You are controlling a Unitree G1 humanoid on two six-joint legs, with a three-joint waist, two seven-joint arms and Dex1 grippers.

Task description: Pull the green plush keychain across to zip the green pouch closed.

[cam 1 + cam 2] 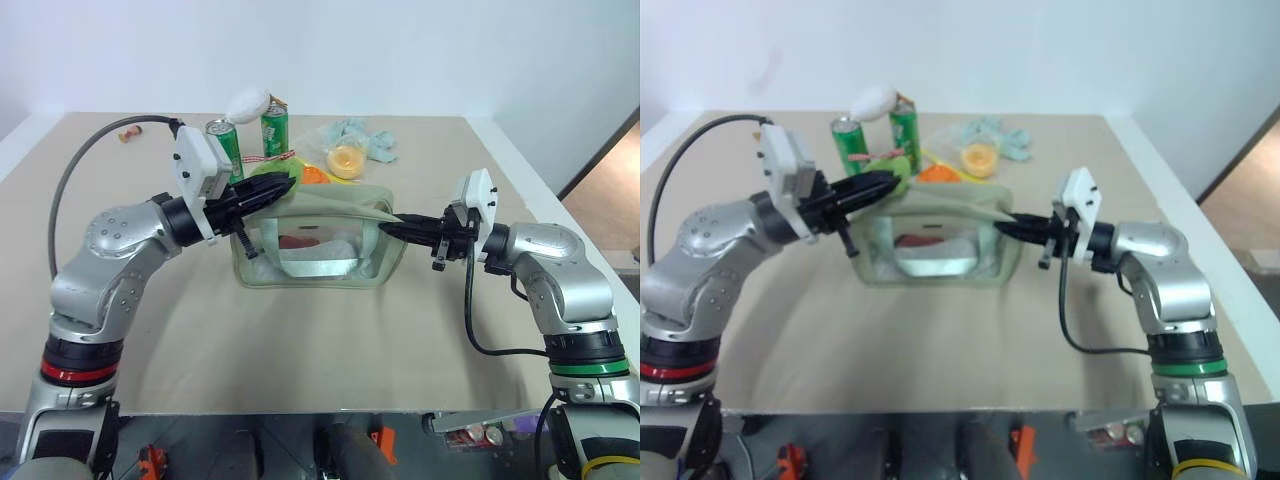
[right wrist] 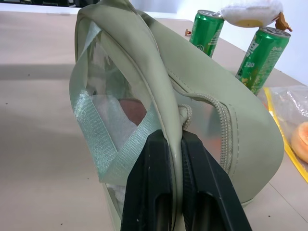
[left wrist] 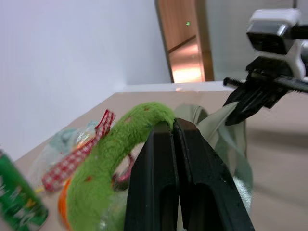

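Note:
The pale green pouch (image 1: 330, 205) with clear window sides stands mid-table. My left gripper (image 1: 288, 186) is at its left top corner, shut on the lime-green plush keychain (image 3: 110, 154). The plush curls out beside the black fingers (image 3: 159, 173), and a red-checked ribbon (image 3: 77, 156) hangs by it. My right gripper (image 1: 388, 229) reaches in level from the right and is shut on the pouch's right end. In the right wrist view its fingertips (image 2: 156, 144) pinch the fabric edge of the pouch (image 2: 231, 130), next to the curved zipper track (image 2: 222, 120).
Two green cans (image 1: 222, 140) (image 1: 275, 125) stand just behind the pouch, with a white plush (image 1: 248, 102) on top. A clear bag with a yellow-orange item (image 1: 345, 158) and a light blue wrapper (image 1: 365, 135) lie behind to the right. The table's right edge (image 1: 540, 200) is near my right arm.

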